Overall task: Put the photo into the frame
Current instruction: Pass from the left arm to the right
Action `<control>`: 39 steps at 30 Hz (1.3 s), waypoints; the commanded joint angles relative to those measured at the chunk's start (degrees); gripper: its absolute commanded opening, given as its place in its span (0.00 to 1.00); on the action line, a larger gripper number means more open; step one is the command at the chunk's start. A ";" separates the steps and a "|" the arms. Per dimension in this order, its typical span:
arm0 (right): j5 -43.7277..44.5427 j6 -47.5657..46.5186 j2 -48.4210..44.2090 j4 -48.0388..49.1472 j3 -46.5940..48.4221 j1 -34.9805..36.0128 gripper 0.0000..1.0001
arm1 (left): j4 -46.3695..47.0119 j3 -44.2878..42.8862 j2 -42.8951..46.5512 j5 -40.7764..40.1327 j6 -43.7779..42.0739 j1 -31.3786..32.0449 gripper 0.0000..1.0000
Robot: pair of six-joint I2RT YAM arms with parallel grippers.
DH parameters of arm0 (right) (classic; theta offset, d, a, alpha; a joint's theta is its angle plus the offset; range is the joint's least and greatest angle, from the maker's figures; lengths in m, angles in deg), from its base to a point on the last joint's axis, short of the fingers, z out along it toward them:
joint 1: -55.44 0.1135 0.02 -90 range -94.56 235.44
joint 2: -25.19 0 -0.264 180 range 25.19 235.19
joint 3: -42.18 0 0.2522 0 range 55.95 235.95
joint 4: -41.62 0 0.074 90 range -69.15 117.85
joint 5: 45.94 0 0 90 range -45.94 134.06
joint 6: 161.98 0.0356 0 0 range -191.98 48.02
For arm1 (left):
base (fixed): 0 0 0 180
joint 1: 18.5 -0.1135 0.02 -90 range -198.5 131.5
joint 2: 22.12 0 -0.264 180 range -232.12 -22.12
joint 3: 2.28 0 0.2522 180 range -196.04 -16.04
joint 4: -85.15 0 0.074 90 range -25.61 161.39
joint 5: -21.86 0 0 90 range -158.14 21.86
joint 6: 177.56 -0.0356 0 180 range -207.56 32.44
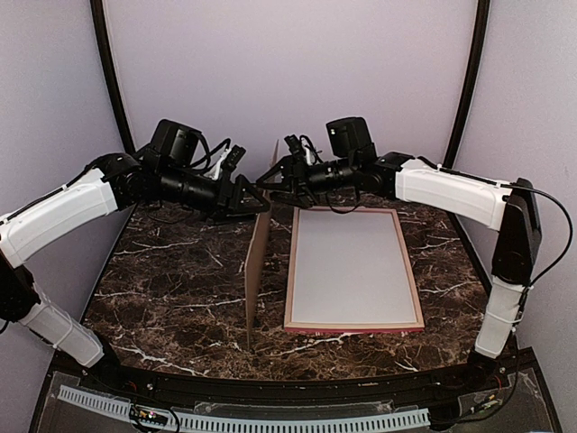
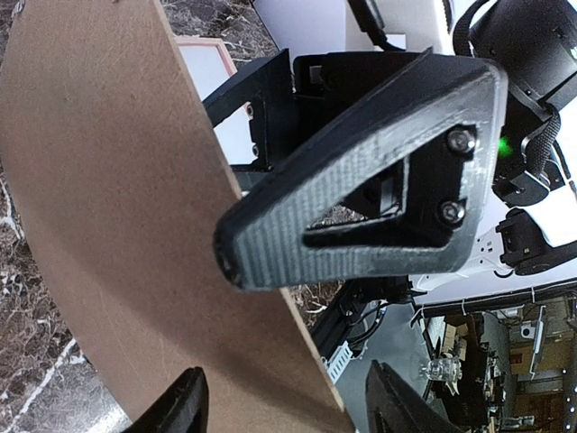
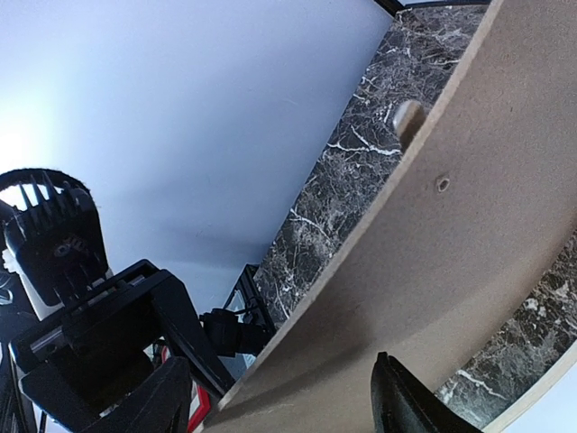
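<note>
The frame lies flat at the centre right of the table, peach back up, with its pink front showing along the near edge. The photo lies inside it, plain white back up. A brown cardboard backing board stands on edge just left of the frame. My left gripper and right gripper meet partway along its top edge. In the left wrist view my left gripper is open with the board's edge between the jaws. My right gripper is open astride the board.
The dark marble table stretches left of the board. Lilac walls close in the back and sides. The right gripper's finger fills the left wrist view, close to my left fingers. A white slotted rail runs along the near edge.
</note>
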 commanded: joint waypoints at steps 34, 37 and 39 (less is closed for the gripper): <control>3.96 -3.19 -9.31 -3.07 -13.05 -3.61 0.68 | 19.83 27.11 -1.89 -10.26 3.42 -6.10 0.71; 4.05 -3.55 -9.93 -3.25 -14.84 -4.41 0.68 | 20.97 27.19 -5.18 -10.29 2.81 -6.10 0.71; 3.85 -3.71 -10.08 -2.94 -16.33 -5.05 0.66 | 21.43 27.30 -7.00 -10.48 2.55 -6.10 0.71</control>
